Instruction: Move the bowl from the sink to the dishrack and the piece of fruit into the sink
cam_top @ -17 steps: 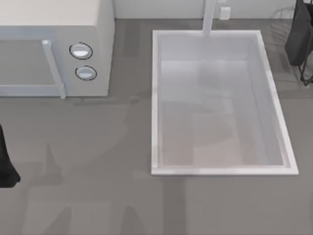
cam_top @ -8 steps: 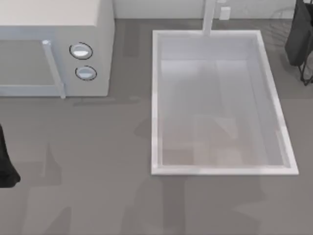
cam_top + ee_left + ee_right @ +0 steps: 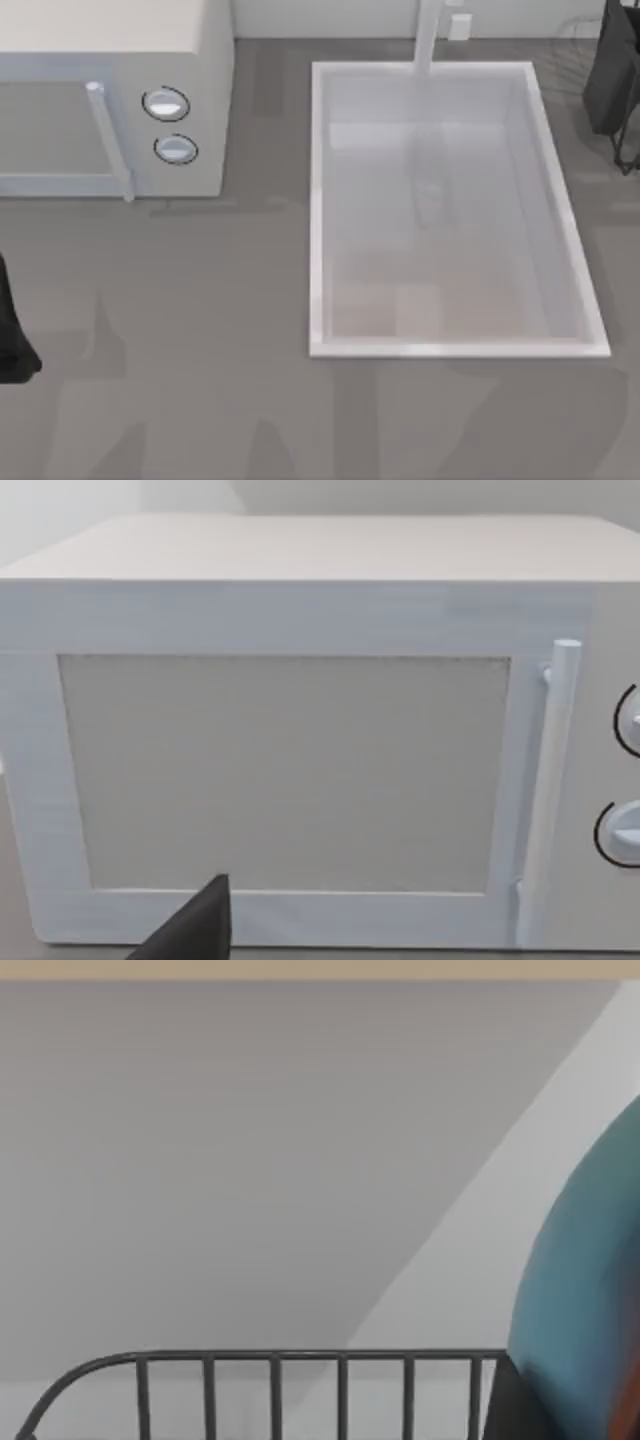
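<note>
Sink [image 3: 318,200] basin bare, bowl [image 3: 590,1300] beside dishrack [image 3: 300,1385] rail, claw grips untellable.

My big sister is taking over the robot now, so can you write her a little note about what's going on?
Left arm: parked at the top view's left edge, facing the microwave.
Right arm: at the top view's upper right corner, over the wire dishrack. The blue bowl sits close against the right wrist camera, above the rack's rail; I cannot tell whether the fingers hold it.
Sink: basin has nothing in it, so the bowl is out.
Left: settle the bowl in the dishrack, then find the fruit and put it in the sink.
</note>
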